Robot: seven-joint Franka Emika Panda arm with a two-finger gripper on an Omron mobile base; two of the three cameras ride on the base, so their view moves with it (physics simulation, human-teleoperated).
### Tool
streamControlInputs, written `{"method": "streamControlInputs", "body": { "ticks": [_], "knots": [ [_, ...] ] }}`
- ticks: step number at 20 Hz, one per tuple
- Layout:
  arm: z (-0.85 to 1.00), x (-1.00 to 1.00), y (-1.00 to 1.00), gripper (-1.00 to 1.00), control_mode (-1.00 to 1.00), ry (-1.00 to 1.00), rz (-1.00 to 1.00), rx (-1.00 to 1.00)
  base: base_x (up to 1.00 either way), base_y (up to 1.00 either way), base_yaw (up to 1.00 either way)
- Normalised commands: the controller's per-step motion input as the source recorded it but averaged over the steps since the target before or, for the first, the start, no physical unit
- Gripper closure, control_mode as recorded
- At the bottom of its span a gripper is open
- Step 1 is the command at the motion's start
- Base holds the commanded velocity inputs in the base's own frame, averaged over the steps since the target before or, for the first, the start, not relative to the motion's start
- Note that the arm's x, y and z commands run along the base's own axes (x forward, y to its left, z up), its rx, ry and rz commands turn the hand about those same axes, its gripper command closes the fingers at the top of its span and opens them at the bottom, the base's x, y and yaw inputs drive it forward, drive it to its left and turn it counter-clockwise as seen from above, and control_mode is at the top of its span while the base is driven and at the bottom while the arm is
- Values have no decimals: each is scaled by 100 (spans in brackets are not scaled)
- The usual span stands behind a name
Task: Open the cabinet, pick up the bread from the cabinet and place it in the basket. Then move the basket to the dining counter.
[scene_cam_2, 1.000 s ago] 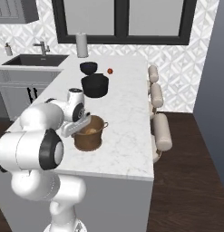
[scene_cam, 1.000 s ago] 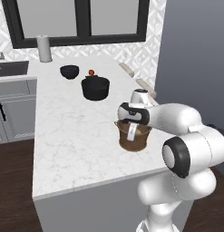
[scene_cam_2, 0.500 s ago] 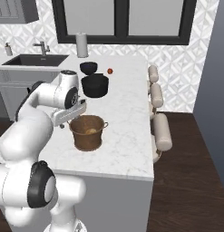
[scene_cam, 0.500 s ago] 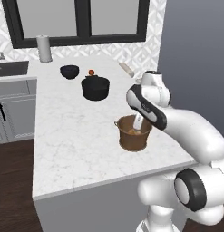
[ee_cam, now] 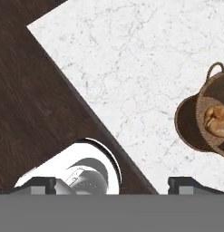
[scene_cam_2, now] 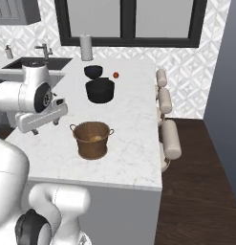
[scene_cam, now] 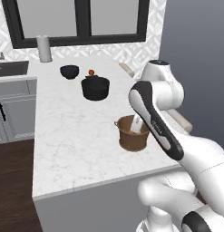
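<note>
Basket [ee_cam: 212, 115] (bread [ee_cam: 217, 121] inside) well apart from wide-spread tool [ee_cam: 112, 183]

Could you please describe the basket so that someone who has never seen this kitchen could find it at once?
Start at the white marble dining counter and look toward its near edge. The basket stands there alone, nearer than the black pot. It is brown, woven, bucket-shaped with two small side handles, and has tan bread inside.

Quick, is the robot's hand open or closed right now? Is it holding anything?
Hand: open, holding nothing. The bread lies in the basket.
</note>
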Motion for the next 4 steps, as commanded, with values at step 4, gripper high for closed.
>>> {"method": "streamControlInputs", "body": {
  "ticks": [4],
  "knots": [
    [16, -92, 56, -100, -100, -13, 0, -9, 0, 0, 0]
  ]
}}
